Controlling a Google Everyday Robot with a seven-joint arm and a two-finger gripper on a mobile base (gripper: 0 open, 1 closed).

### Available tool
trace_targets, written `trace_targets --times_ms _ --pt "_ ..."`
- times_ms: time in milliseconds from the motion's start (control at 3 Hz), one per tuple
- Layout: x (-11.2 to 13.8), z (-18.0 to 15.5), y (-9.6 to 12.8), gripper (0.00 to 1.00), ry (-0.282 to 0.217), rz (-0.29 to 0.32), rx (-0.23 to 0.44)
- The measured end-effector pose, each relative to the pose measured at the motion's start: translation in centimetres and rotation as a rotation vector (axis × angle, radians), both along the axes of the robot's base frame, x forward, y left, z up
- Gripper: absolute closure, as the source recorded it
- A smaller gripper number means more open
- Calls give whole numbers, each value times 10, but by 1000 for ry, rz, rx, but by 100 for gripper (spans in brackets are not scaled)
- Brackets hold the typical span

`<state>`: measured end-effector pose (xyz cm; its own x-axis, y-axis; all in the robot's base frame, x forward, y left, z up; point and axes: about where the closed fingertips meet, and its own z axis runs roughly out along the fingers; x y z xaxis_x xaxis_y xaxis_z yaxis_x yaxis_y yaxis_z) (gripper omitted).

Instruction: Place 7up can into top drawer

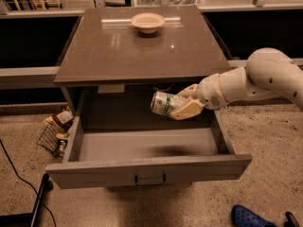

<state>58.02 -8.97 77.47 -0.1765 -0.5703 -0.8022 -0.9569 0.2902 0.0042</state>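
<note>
The 7up can (162, 103), whitish-silver with green markings, lies on its side in the air, held by my gripper (181, 103). The gripper is shut on the can and reaches in from the right on a white arm. It hangs over the right half of the open top drawer (147, 170), just below the front edge of the counter top. The drawer is pulled out wide, its grey floor bare, with a dark shadow under the can. Its flat front panel carries a small metal bar handle (150, 179).
A shallow beige bowl (147, 21) sits at the back of the brown counter top (118, 51). A wire basket of packets (57, 131) stands on the floor left of the drawer. A black cable (19, 178) runs along the floor at left; a blue shoe (248, 216) is at bottom right.
</note>
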Motion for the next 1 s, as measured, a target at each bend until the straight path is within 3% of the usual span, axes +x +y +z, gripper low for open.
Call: trace_targets --times_ms 333,1000 --pt "0 -13 3 100 18 -4 4" --pt "1 -84 20 100 100 -3 -60"
